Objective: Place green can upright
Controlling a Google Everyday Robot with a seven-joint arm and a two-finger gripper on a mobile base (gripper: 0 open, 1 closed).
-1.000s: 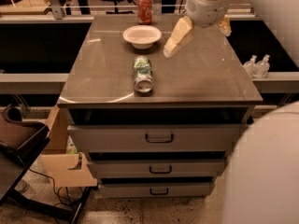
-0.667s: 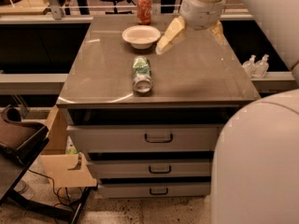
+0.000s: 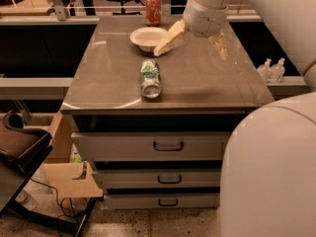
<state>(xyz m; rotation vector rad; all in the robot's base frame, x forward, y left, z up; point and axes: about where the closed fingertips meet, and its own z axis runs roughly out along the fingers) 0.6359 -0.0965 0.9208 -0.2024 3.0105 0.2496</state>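
Jaws leftward, beyond end-on green can (image 3: 150,78)

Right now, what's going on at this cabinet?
The robot's tool hovers open over the back of the cabinet top, near the white bowl. The green can lies on its side toward the front edge, untouched and not yet upright. A red can stands at the far edge.

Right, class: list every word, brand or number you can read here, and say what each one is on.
No text can be read.
green can, lying on its side: green and white label, too blurred.
red can, upright at the back: pale marking, too blurred.
gripper, open above the cabinet top by the bowl: no lettering visible.
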